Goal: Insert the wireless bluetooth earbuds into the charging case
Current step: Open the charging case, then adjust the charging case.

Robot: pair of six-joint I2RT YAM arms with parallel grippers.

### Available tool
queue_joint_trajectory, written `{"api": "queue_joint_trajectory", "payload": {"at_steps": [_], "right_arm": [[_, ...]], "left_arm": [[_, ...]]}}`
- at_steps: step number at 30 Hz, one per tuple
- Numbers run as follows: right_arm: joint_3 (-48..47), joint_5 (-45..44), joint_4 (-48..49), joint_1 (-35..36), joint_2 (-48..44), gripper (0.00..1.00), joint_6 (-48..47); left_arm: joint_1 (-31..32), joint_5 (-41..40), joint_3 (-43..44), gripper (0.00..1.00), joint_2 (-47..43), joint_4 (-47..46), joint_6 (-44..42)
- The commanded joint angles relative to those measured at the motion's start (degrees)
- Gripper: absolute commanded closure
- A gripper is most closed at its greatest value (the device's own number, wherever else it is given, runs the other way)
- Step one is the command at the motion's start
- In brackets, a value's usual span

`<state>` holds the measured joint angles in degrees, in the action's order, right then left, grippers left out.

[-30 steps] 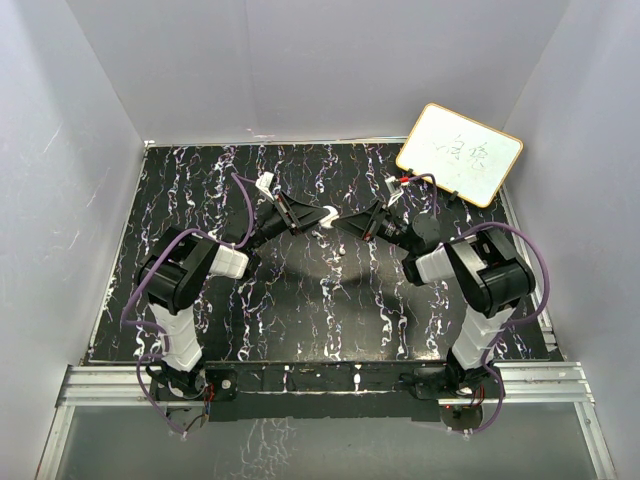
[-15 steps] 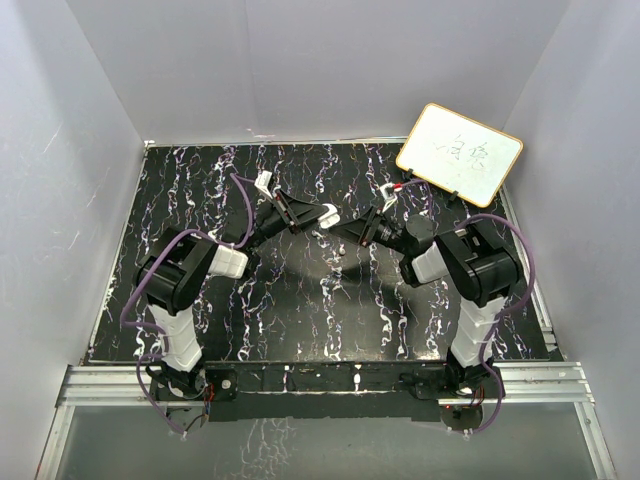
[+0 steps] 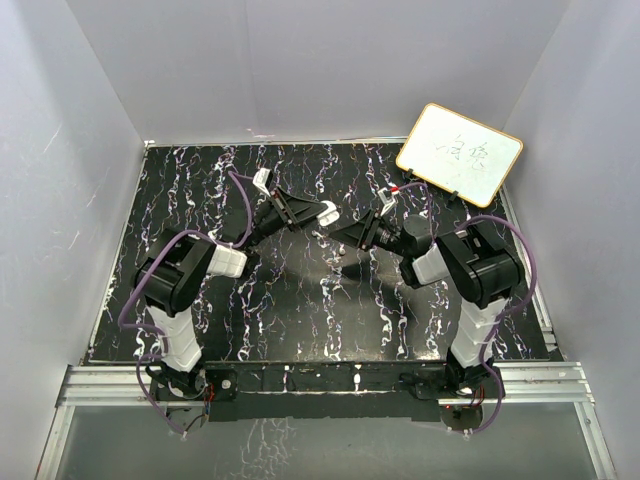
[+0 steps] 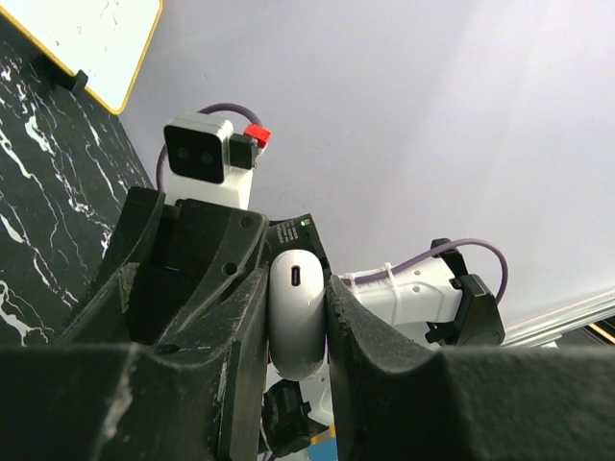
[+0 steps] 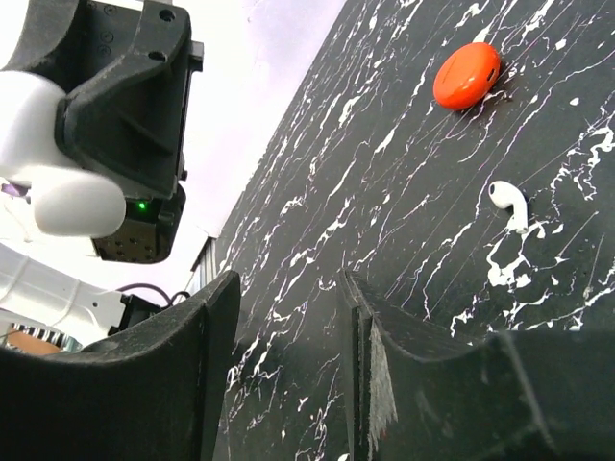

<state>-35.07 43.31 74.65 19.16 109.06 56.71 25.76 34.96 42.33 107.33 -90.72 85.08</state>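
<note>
Top external: left arm (image 3: 185,275) stretches inward, left pincer (image 3: 322,213) clamping charging case (image 3: 330,212).

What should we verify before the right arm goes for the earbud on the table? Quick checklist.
1. Left pincer grip on the white charging case: ok, jaws shut on its sides, port end facing the wrist camera.
2. Right pincer free: ok, jaws apart with nothing between them.
3. Target located: ok, one white earbud lies on the table, in the right wrist view.
4. Space around the earbud: ok, the red round puck lies apart from it.
5. Case lid open: cannot tell.
6. Second earbud: cannot tell, none visible in any view.
</note>
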Motion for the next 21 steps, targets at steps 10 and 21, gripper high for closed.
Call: {"api": "queue_joint_trajectory", "payload": {"at_steps": [10, 21], "right_arm": [[4.5, -4.5, 1.9, -0.7, -12.3, 0.51, -0.1], [2.2, -5.1, 7.7, -0.4, -9.7, 0.50, 5.8]], "left_arm": [[-1.0, -2.9, -3.2, 1.00, -4.1, -5.5, -5.9], [-0.6, -3.6, -3.3, 1.00, -1.6, -9.2, -5.3]]}}
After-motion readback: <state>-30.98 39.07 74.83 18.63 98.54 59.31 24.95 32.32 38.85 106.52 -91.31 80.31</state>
